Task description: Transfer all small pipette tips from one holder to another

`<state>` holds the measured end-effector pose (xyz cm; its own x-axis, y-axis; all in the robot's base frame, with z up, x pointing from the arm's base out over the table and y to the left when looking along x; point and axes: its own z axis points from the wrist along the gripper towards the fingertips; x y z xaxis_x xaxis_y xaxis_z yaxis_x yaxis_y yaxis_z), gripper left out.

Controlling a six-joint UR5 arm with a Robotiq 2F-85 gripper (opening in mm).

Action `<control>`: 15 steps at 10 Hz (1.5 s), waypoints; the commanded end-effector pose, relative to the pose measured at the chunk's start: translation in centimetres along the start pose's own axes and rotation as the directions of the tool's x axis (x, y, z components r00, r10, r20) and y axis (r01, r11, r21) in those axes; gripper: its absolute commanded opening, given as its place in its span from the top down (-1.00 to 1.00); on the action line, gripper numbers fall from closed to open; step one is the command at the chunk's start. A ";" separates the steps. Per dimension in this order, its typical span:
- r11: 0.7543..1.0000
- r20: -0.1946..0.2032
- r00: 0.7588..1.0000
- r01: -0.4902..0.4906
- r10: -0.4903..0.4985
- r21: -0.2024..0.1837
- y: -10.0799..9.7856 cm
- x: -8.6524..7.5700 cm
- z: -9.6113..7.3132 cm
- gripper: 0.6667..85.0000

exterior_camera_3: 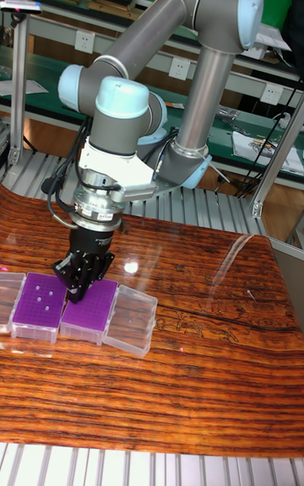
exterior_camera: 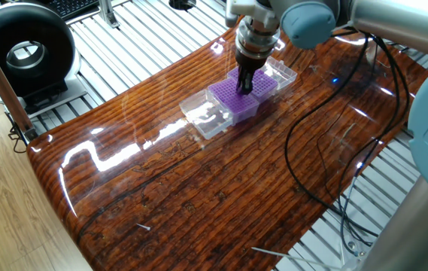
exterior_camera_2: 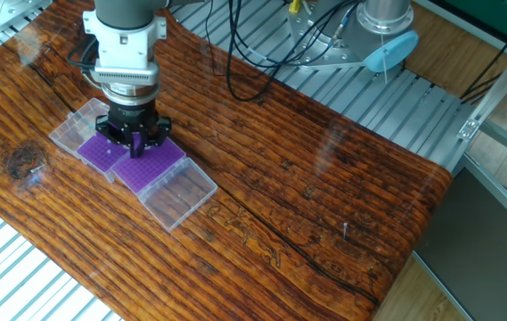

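Two purple grid racks lie side by side on the wooden table, each with a clear lid folded open. One rack (exterior_camera_3: 40,307) shows a few pale dots that may be small pipette tips (exterior_camera_3: 43,292). The other rack (exterior_camera_3: 91,310) shows none that I can make out. My gripper (exterior_camera_3: 78,289) points straight down at the seam between the racks, its tips touching or just above the grid. The fingers look pressed together, and anything between them is too small to see. The other views show the same gripper (exterior_camera: 244,88) (exterior_camera_2: 134,148) over the racks (exterior_camera: 236,104) (exterior_camera_2: 152,164).
Clear lids stick out at both ends of the rack pair (exterior_camera: 207,120) (exterior_camera: 282,71). Black cables (exterior_camera: 326,143) trail over the table's right side. A round black device (exterior_camera: 24,53) stands off the table at the far left. Metal slats (exterior_camera_2: 387,98) surround the wooden top.
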<state>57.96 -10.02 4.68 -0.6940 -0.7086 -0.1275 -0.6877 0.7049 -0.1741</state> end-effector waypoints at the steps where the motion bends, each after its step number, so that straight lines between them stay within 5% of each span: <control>1: 0.999 -0.010 0.999 -0.033 0.033 0.019 -0.4 0.1 -0.4 0.98; 9: 0.990 -0.003 0.993 -0.118 0.119 0.075 -1.9 -0.5 -1.7 0.98; 12: 0.978 0.007 0.979 -0.205 0.205 0.047 -1.4 -0.6 -1.9 0.98; 13: 0.979 -0.010 0.983 -0.180 0.182 0.094 -2.7 -0.1 -2.3 0.98; 15: 0.968 0.000 0.972 -0.232 0.233 0.099 -2.7 -0.3 -2.6 0.98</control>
<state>59.14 -11.24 7.10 -0.8091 -0.5690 -0.1472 -0.5316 0.8153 -0.2293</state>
